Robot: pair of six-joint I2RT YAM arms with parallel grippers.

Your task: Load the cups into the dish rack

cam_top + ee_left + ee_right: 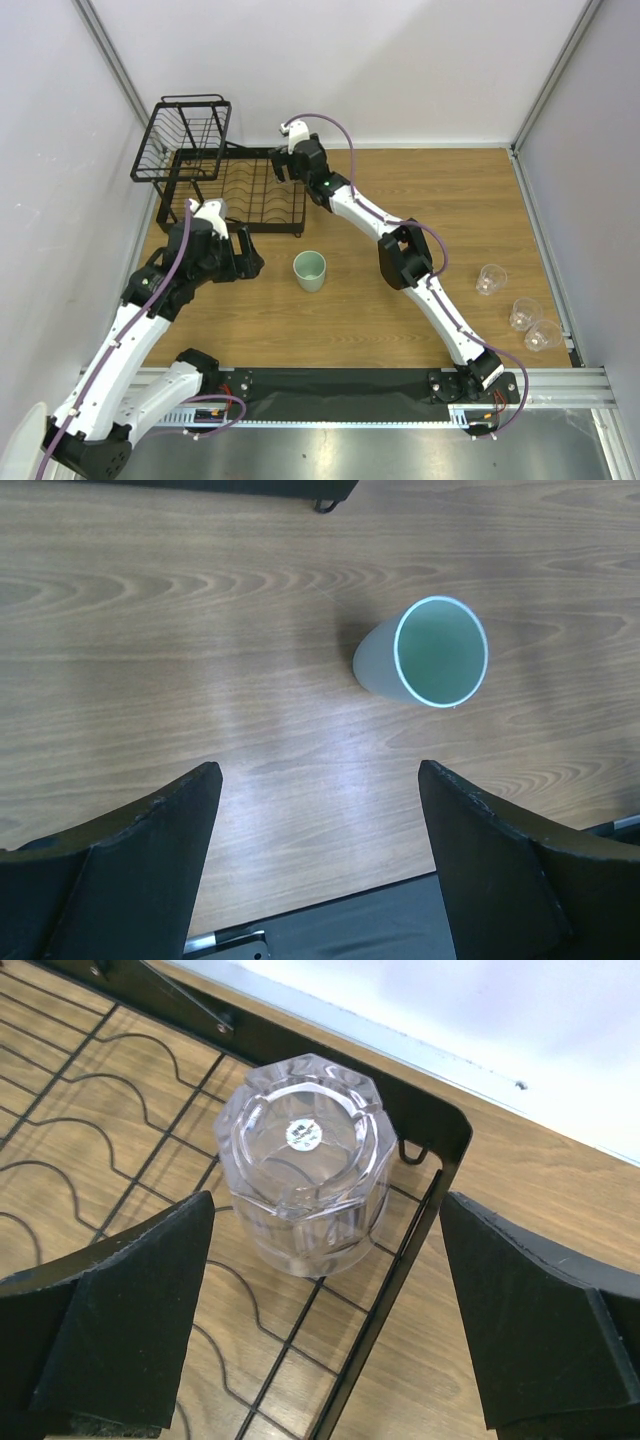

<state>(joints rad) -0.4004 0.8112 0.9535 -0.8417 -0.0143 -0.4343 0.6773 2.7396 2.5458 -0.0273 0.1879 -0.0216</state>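
Observation:
A pale mint-green tumbler (pixel 309 271) stands upright on the wooden table, mouth up; it also shows in the left wrist view (pixel 430 655). My left gripper (pixel 250 255) is open and empty (pixel 320 772), just left of the tumbler and apart from it. The black wire dish rack (pixel 250 195) sits at the back left with its raised basket (pixel 185 135). My right gripper (pixel 285 165) is open (pixel 327 1205) above the tray's right corner (pixel 440 1130). A clear glass cup (pixel 305 1160) stands upside down there, free of the fingers. Three clear cups (pixel 491 279) (pixel 524 313) (pixel 544 335) stand at the right.
White walls close in the table at the back and both sides. A metal rail (pixel 560 380) and a black strip (pixel 330 382) run along the near edge. One rack foot (pixel 322 502) shows at the top of the left wrist view.

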